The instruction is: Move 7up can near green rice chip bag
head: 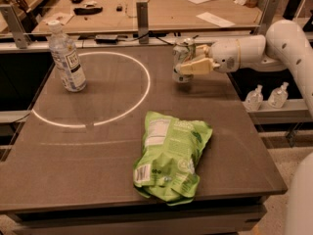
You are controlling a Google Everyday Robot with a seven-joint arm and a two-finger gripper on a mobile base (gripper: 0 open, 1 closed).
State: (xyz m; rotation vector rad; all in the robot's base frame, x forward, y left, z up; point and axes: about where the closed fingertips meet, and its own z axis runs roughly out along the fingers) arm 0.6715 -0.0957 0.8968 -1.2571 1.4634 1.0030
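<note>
**Asker:** Where is the tool, and does it have hold of anything?

**Describer:** The tool (189,63) comes in from the right on a white arm (274,43), over the far right part of the grey table (244,146). Its beige fingers (195,66) are closed against the sides of the 7up can (182,50), which it grips upright.

**Asker:** Is the can resting on the table?

**Describer:** I cannot tell whether its base touches the table or hangs just above it.

**Asker:** Where is the bag?

**Describer:** The green rice chip bag (171,163) lies flat near the front edge, with its white label facing up. It is well apart from the can, which sits behind it toward the far edge.

**Asker:** What else is on the table?

**Describer:** A clear plastic bottle (67,58) stands upright at the far left, inside the left part of a thin white ring (148,80). The can is just outside the ring's right side.
</note>
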